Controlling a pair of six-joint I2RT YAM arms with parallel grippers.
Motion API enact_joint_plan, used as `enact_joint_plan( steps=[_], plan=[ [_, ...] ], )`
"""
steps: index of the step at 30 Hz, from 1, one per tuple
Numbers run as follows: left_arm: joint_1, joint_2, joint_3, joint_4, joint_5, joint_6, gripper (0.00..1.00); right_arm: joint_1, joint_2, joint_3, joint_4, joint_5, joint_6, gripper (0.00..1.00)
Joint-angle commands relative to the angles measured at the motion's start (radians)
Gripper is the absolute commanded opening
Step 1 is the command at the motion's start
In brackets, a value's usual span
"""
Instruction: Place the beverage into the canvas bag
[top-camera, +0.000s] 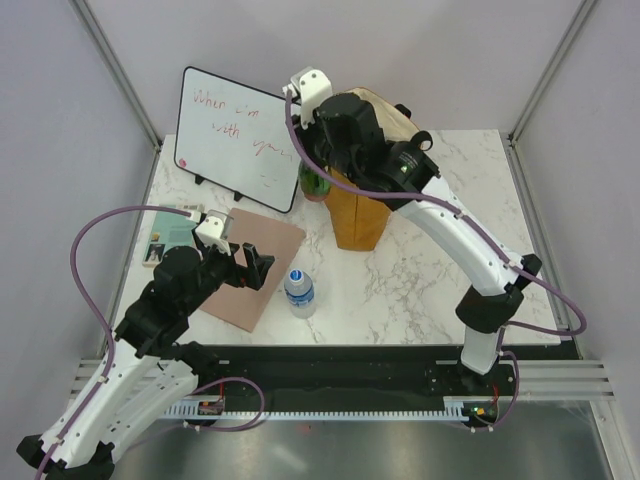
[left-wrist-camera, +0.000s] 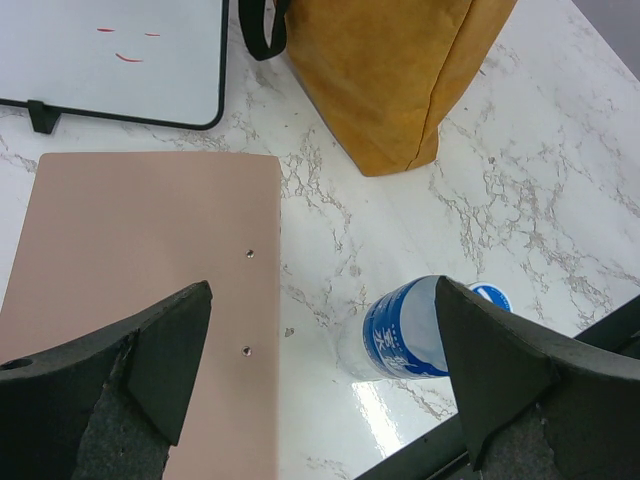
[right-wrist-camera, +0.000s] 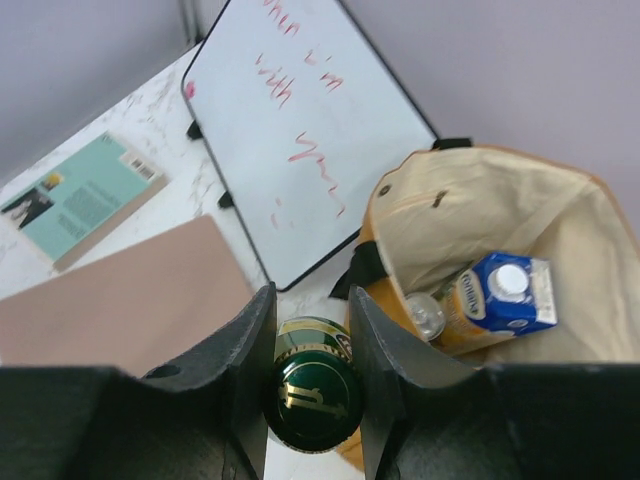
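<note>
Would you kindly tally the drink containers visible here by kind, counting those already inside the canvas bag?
Bottles: 3 (green bottle gripped by the right gripper; water bottle standing on the table; pale-capped bottle inside the canvas bag)
Cartons: 1 (blue carton inside the bag)
Total: 4

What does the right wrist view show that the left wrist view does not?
Only the right wrist: the right gripper shut on a dark green bottle, a blue and orange drink carton inside the mustard-brown canvas bag, and a teal book. Only the left wrist: the open left gripper and a clear plastic water bottle with a blue label. Both: that bag, the white writing board and the flat pinkish-brown board.
</note>
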Motion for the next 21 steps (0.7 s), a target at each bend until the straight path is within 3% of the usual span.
enact_joint_plan(
  steps=[1, 12, 21],
  plan=[
    [-0.007, -0.003, -0.002, 0.034, -0.007, 0.025, 1.0, -0.091, 0.008, 0.156, 0.172, 0.004, -0.07, 0.0],
    [-0.005, 0.003, -0.002, 0.035, -0.007, 0.025, 1.0, -0.228, -0.009, 0.152, 0.456, -0.073, -0.043, 0.0],
    [-0.007, 0.01, -0.002, 0.035, -0.004, 0.025, 1.0, -0.3, 0.032, 0.162, 0.514, -0.127, -0.038, 0.0]
  ],
)
